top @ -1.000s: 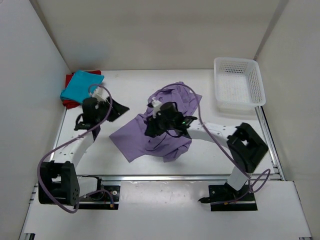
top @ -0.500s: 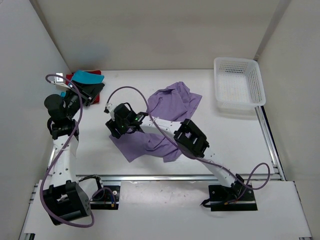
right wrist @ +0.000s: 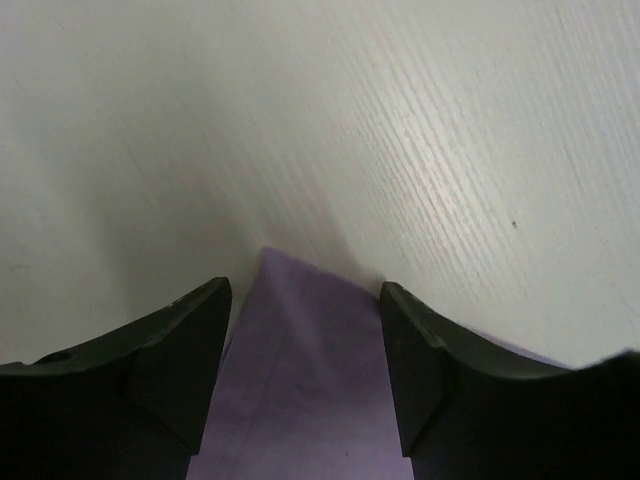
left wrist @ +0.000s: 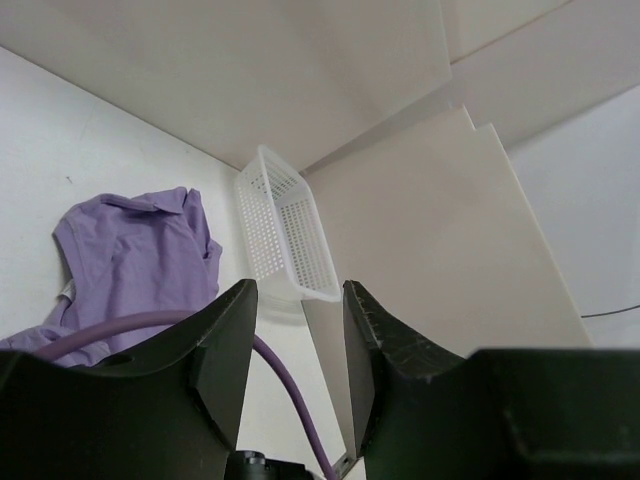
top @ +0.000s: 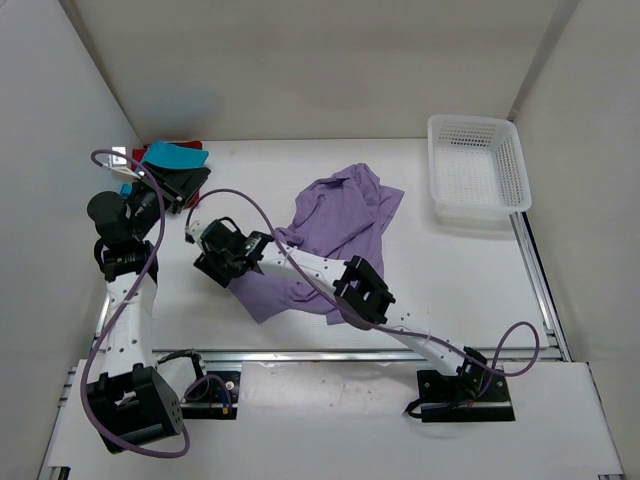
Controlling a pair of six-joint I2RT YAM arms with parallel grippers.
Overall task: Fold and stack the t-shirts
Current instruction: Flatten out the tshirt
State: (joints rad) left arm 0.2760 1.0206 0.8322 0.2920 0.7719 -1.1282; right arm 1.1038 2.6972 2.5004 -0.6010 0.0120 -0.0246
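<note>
Top: lavender shirt (top: 345, 210) lies crumpled mid desk (top: 450, 270). Teal shirt (top: 175, 155) sits on dark red shirt (top: 137, 156) in the far left corner.
Left wrist: left fingers (left wrist: 225, 345) apart, nothing between them, basket (left wrist: 280, 230) beyond.
Right wrist: right fingers (right wrist: 175, 350) apart, either side of the lavender shirt's corner.

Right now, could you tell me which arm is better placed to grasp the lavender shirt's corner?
Right, probably: the right tool, open, straddles a corner of the lavender shirt, while the left tool is raised, facing the basket.
</note>
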